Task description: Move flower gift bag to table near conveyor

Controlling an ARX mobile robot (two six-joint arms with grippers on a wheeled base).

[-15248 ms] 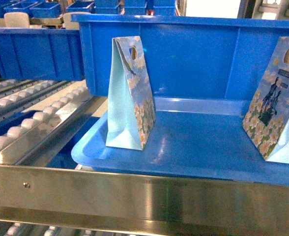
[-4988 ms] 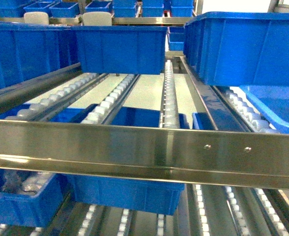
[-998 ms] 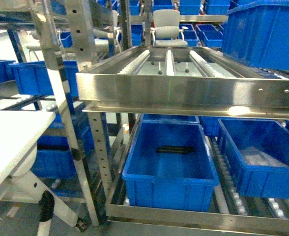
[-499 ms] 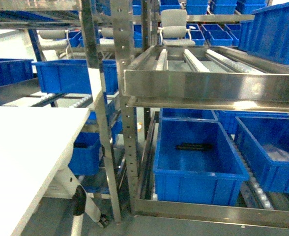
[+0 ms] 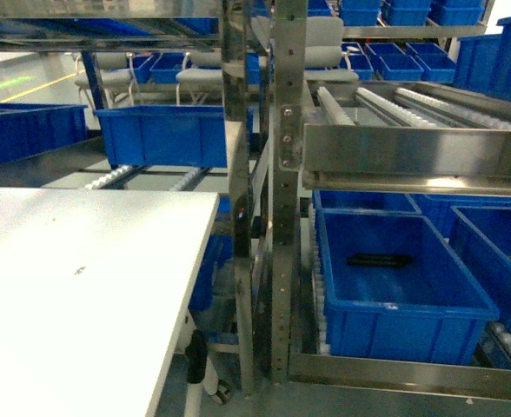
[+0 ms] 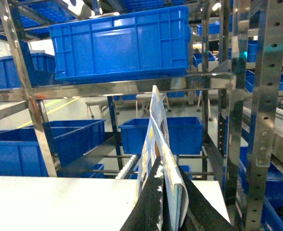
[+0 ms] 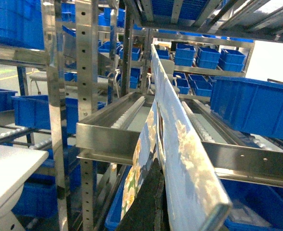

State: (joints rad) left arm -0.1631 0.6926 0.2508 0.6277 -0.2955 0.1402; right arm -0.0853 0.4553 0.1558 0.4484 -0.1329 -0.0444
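Neither bag nor gripper shows in the head view. In the left wrist view my left gripper point(image 6: 167, 179) is shut on the top edge of a flower gift bag point(image 6: 157, 137), held edge-on above the white table point(image 6: 59, 207). Over in the right wrist view my right gripper point(image 7: 164, 179) is shut on a second flower gift bag point(image 7: 182, 139), which hangs in front of the conveyor point(image 7: 127, 111). The head view has the table point(image 5: 73, 287) at the left and the conveyor point(image 5: 394, 106) with its white rollers at the upper right.
A perforated steel upright point(image 5: 286, 226) stands between the table and the rack. Blue bins point(image 5: 394, 287) sit under the conveyor, and another bin point(image 5: 164, 135) sits behind the table. A large blue bin point(image 6: 122, 43) rests on a shelf above the table. Grey chairs point(image 5: 199, 82) stand further back.
The head view has swung left: the rack and its blue bins slid right, and much more of the white table has come into view at the left.
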